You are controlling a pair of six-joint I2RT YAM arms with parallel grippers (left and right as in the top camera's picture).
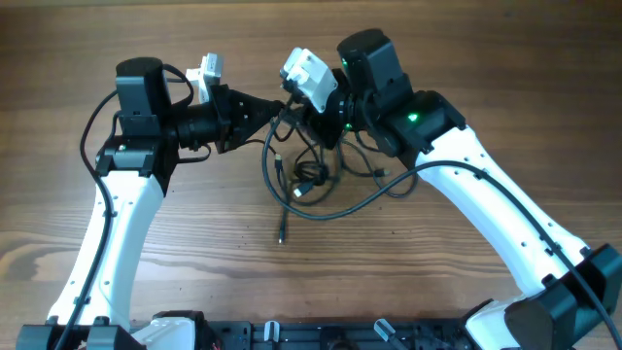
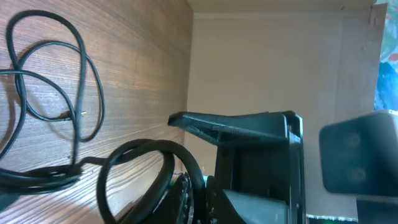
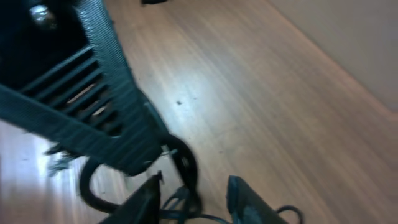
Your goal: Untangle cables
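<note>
Overhead view: cables (image 1: 309,180) hanging knotted in overlapping loops above the wooden surface (image 1: 194,243) between both arms, so untangling barely begun. Left end effector (image 1: 282,105) pinched nearly closed at the tangle's upper edge, hold on a cord unclear. Right end effector (image 3: 189,193) partly open over a cord loop, grip impossible to confirm.

Black cables (image 1: 309,180) are seen looped in a tangle above the wooden table (image 1: 194,243) mid-scene, with the left gripper (image 1: 277,107) and right gripper (image 1: 313,122) met just above them at the far side.
</note>
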